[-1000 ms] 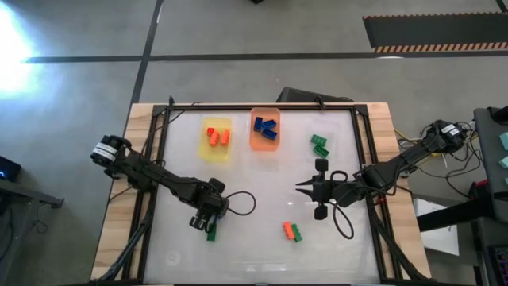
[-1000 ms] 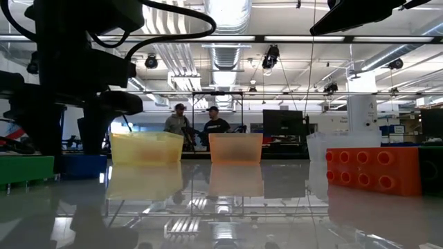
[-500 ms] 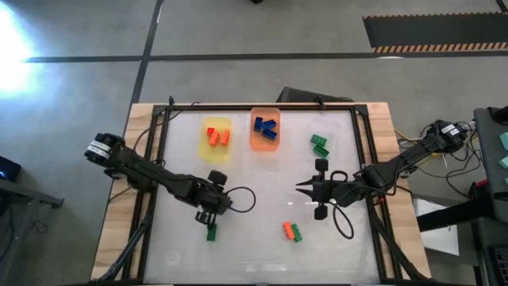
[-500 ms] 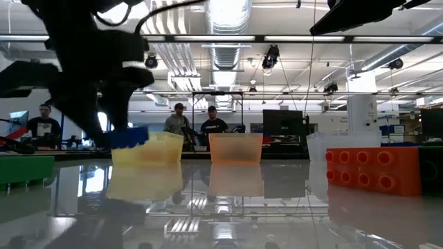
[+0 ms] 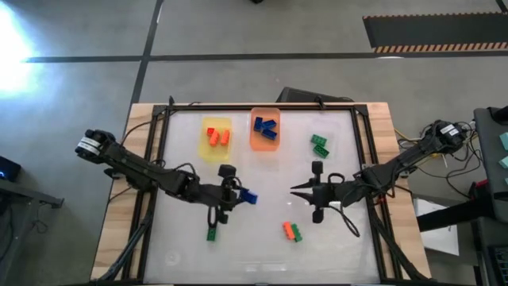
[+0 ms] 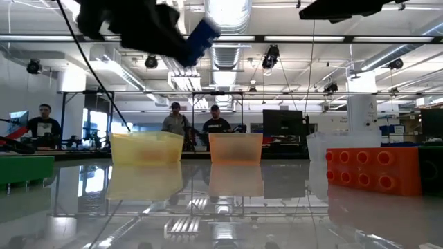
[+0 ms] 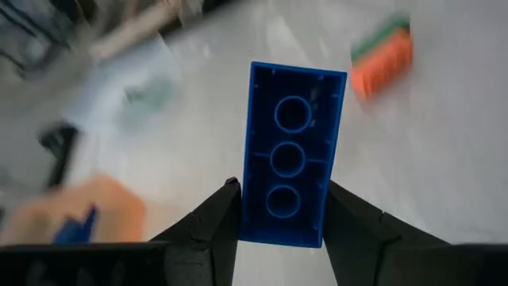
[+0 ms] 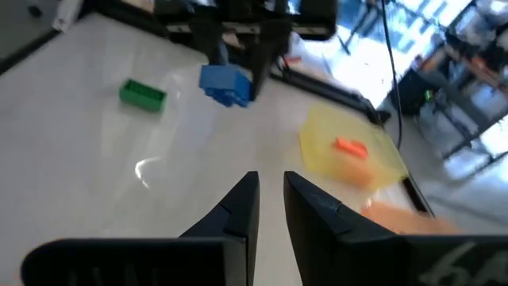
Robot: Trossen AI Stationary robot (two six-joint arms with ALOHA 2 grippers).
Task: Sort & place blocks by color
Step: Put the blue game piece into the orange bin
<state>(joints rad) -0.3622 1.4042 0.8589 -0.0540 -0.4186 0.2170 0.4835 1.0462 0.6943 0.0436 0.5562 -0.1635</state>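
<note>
One blue block [image 5: 248, 196] is clamped in the left claw [image 5: 236, 195], lifted off the counter [image 5: 262, 246], its long axis running out past the fingertips. The orange tray [image 5: 266, 143], already holding blue blocks, lies toward the far edge. Yellow tray [image 5: 214, 151] holds orange ones. The right claw [image 5: 295, 191] hovers nearly closed, empty.

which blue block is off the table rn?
The blue block clamped in the left tool, raised over mid-table. The other blue blocks lie in the orange tray.
</note>
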